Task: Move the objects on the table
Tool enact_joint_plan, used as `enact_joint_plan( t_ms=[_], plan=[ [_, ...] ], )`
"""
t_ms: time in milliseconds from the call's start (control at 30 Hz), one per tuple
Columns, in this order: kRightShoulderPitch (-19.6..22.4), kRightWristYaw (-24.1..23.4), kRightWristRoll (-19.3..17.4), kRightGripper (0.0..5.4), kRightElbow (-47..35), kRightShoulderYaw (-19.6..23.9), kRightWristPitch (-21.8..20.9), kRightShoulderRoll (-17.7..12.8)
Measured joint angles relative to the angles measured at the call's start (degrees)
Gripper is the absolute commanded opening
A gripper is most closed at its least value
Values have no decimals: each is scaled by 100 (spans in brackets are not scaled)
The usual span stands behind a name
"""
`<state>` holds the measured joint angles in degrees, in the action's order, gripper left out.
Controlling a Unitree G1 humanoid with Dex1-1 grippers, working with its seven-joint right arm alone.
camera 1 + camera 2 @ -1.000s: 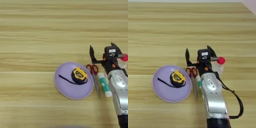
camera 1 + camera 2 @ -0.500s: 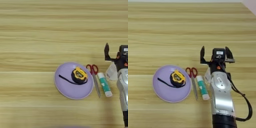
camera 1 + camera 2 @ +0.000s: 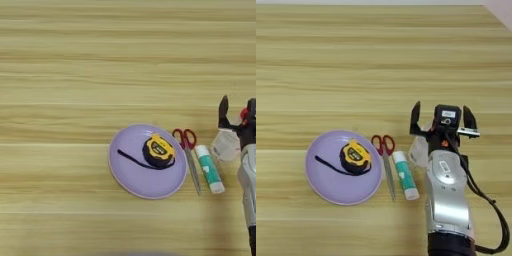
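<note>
My right gripper (image 3: 442, 120) is open at the table's right side, its two black fingers (image 3: 415, 120) spread wide. It hangs over the small clear bottle (image 3: 418, 149), which stands on the table (image 3: 356, 60) mostly hidden under the gripper and forearm. A bit of the bottle's red cap (image 3: 243, 114) shows. Left of it lie the white-teal glue stick (image 3: 405, 175) and the red-handled scissors (image 3: 385, 150), side by side. Further left, the lilac plate (image 3: 326, 182) holds the yellow-black tape measure (image 3: 355, 156), with its strap trailing to the left.
My silver forearm (image 3: 448, 200) comes in from the bottom edge on the right. Bare wood stretches across the far half of the table and to the left of the plate.
My gripper has moved right, from above the scissors and glue stick to over the bottle, still open. The glue stick is now uncovered. The things on the table have not moved.
</note>
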<state>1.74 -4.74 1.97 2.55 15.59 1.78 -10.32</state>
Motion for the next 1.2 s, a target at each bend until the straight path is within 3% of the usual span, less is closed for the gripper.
enact_joint_plan(
  t_ms=[1200],
  plan=[
    [355, 29, -209, 537, 1596, 70, -20, -84]
  ],
)
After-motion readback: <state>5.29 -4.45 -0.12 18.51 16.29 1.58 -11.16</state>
